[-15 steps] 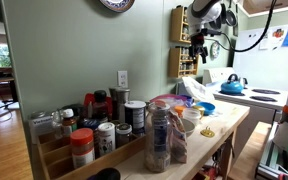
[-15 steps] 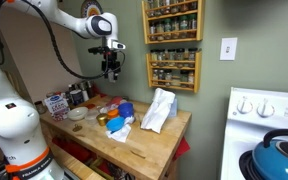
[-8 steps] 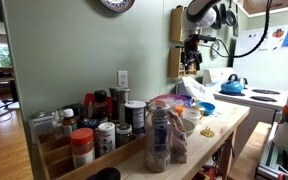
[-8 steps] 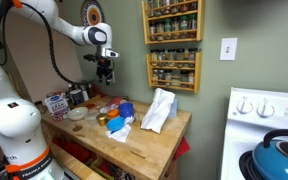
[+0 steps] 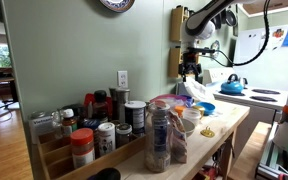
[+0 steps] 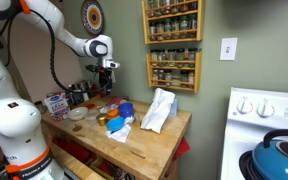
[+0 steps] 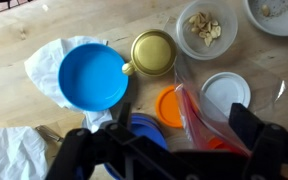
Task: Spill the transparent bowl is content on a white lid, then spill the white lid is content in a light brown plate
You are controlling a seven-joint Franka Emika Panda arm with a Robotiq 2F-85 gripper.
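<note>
Where spice racks (image 6: 174, 70) hang, cluttered wooden counter (image 6: 149, 143)

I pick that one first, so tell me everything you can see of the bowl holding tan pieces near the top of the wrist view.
The bowl is small, round and pale, looks like clear plastic, and stands upright on the wooden counter. A small heap of irregular tan pieces lies in its middle. A clear plastic bag touches it; the gold round item sits beside it and the white lid below it in the picture.
</note>
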